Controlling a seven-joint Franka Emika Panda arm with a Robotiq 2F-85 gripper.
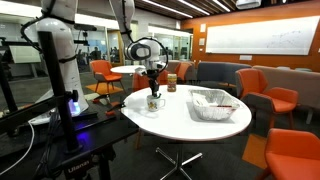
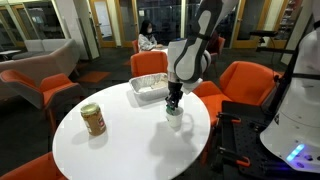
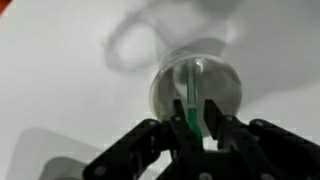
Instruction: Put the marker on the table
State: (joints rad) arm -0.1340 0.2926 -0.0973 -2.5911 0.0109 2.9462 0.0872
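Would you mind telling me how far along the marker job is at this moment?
Done: the black gripper is at the white round cup. In hand: its jaws straddle the green marker, standing inside the cup; whether they grip is unclear. Left: lifting it out and laying it on the large white rounded table.

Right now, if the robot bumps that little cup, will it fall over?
Likely: the cup looks small and light. The marker standing inside could lever it over. On the smooth table it might slide first.
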